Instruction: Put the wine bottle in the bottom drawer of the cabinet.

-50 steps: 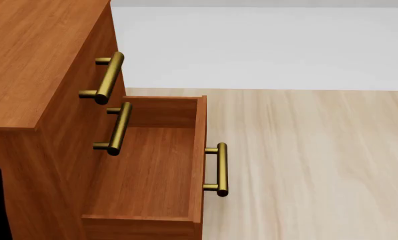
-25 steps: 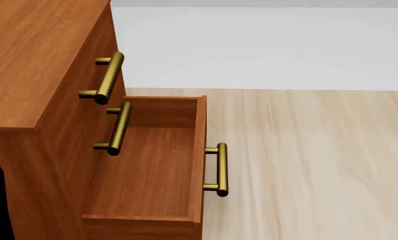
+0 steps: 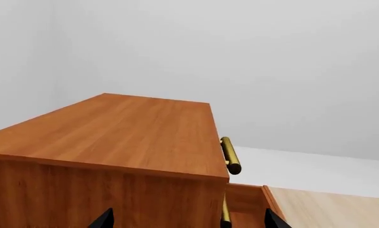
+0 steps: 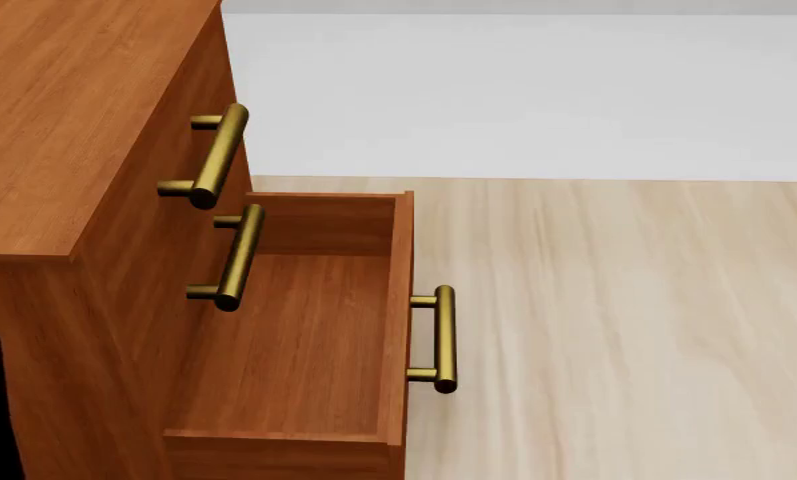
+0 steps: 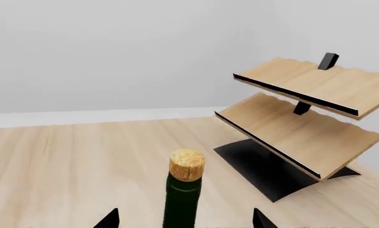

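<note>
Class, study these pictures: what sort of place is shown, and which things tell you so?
Probably a bare simulated room set up as a test scene, not a lived-in home: a wooden cabinet with its bottom drawer open, a two-shelf rack and a corked wine bottle on a plain plank floor.

Head camera steeply above cabinet [image 4: 65, 130]

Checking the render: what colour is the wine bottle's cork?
Tan, speckled cork; right wrist view.

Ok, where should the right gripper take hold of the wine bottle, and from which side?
Grip the wine bottle on its dark green neck just below the cork. It stands upright, centred between the right gripper's fingertips, so probably come straight in level, jaws either side of the round neck.
</note>
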Robot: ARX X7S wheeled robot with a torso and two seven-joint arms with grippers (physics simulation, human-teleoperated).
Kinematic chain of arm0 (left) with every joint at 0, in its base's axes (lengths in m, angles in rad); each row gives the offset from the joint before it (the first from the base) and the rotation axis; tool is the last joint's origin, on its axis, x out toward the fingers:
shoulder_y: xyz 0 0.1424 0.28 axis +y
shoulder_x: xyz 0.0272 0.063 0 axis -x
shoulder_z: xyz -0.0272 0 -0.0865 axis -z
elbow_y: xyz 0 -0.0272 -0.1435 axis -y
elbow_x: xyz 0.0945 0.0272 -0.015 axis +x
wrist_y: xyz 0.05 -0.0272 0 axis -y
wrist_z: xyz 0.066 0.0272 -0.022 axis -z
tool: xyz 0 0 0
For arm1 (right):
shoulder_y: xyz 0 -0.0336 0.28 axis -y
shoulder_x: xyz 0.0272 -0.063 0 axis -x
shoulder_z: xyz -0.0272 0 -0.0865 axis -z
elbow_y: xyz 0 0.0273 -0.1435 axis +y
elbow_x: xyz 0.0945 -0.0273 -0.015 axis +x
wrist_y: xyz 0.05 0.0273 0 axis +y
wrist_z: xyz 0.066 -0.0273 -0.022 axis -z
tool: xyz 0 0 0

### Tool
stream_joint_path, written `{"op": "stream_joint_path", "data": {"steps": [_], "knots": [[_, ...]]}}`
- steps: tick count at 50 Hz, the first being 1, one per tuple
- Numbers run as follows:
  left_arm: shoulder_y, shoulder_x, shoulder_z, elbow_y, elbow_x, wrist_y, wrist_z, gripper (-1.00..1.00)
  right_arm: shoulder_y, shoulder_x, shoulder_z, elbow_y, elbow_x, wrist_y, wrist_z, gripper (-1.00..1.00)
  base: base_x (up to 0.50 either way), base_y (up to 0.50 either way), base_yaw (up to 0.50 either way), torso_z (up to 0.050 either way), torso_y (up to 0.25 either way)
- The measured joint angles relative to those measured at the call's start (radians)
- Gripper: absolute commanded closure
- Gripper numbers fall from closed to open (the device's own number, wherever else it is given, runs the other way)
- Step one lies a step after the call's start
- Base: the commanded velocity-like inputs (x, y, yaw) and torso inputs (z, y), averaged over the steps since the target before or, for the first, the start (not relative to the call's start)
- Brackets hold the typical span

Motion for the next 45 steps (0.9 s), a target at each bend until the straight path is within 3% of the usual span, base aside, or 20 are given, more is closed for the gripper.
{"op": "stream_joint_path", "data": {"steps": [45], "knots": [[0.023,0.017,-0.026,-0.009,-0.009,-0.013,0.005,-1.00,0.090,-0.075,0.032,0.138,0.163,0.053,-0.202,-1.00,0.00,0.00,0.00,0.000,0.000]]}}
